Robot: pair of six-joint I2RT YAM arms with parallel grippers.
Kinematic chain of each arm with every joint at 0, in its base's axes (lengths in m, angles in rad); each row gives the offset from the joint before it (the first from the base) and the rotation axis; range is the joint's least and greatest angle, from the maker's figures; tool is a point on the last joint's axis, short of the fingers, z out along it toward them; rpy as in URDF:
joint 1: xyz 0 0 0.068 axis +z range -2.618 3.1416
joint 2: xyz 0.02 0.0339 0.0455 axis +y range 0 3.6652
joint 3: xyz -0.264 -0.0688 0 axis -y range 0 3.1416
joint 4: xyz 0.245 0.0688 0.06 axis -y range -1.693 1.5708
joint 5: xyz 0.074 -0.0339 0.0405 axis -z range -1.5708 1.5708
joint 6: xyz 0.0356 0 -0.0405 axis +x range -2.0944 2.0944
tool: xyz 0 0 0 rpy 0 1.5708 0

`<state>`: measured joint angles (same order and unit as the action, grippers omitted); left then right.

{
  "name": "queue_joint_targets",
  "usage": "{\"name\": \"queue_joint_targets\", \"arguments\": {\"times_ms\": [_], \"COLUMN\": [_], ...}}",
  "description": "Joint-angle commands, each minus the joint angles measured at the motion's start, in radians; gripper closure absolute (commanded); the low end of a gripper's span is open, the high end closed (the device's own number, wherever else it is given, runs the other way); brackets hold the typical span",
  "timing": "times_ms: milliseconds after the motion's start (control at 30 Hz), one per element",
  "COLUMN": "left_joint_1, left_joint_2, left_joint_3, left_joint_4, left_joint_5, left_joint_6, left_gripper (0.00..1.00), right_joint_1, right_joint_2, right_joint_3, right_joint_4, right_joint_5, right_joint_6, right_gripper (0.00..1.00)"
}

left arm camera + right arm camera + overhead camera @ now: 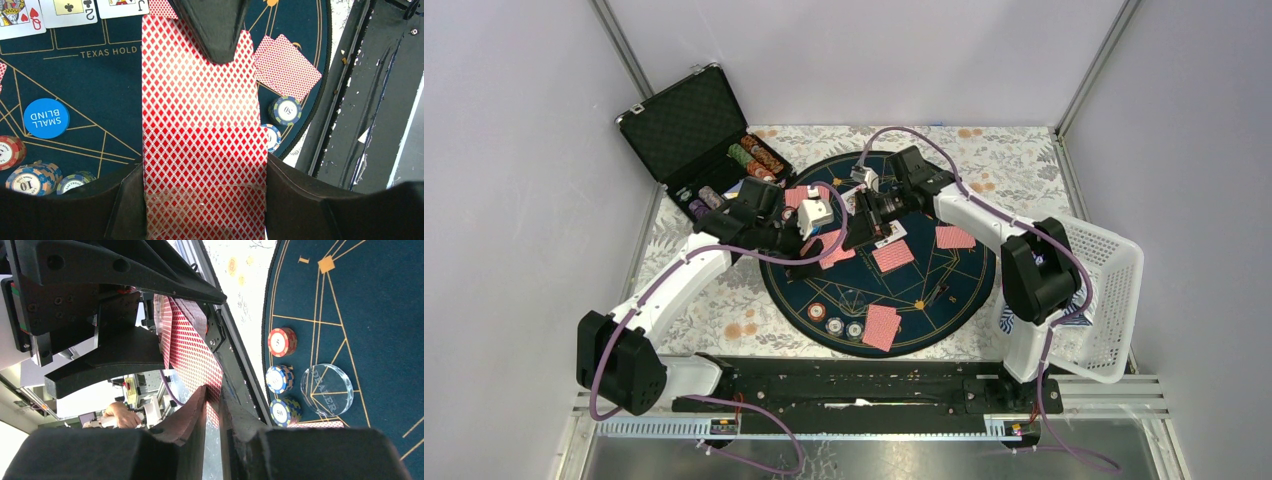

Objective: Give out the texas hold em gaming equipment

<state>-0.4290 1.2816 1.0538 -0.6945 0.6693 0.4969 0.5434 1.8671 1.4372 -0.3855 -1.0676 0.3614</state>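
Three chips (279, 378) beside clear dealer button (327, 390)

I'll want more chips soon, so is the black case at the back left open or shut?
Open: the black case shows its padded inside, and rows of chips lie exposed in its lower half.

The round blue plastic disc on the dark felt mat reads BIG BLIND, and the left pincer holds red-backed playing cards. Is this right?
No. In the left wrist view the round blue plastic disc on the dark felt mat reads SMALL BLIND; the left pincer holds red-backed playing cards.
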Motion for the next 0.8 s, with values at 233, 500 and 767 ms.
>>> {"name": "queue_joint_targets", "arguments": {"times_ms": [233, 500, 767], "left_joint_1": [-0.004, -0.004, -0.004], "left_joint_2": [-0.018, -0.018, -0.015], "left_joint_3": [0.034, 0.036, 0.041], "left_joint_4": [0.048, 0.047, 0.049], "left_joint_5": [0.033, 0.033, 0.034], "left_joint_6": [0.011, 0.011, 0.011], "left_gripper": [1.0, 1.0, 1.0], "right_joint_1": [-0.039, -0.056, -0.056], "right_joint_2": [-0.061, -0.083, -0.1], "right_joint_3": [0.028, 0.025, 0.019], "right_joint_4": [-0.041, -0.04, -0.027], "right_joint_5": [0.003, -0.012, -0.031], "right_joint_6": [-0.04, -0.039, -0.026], "right_gripper": [0.82, 0.88, 1.0]}}
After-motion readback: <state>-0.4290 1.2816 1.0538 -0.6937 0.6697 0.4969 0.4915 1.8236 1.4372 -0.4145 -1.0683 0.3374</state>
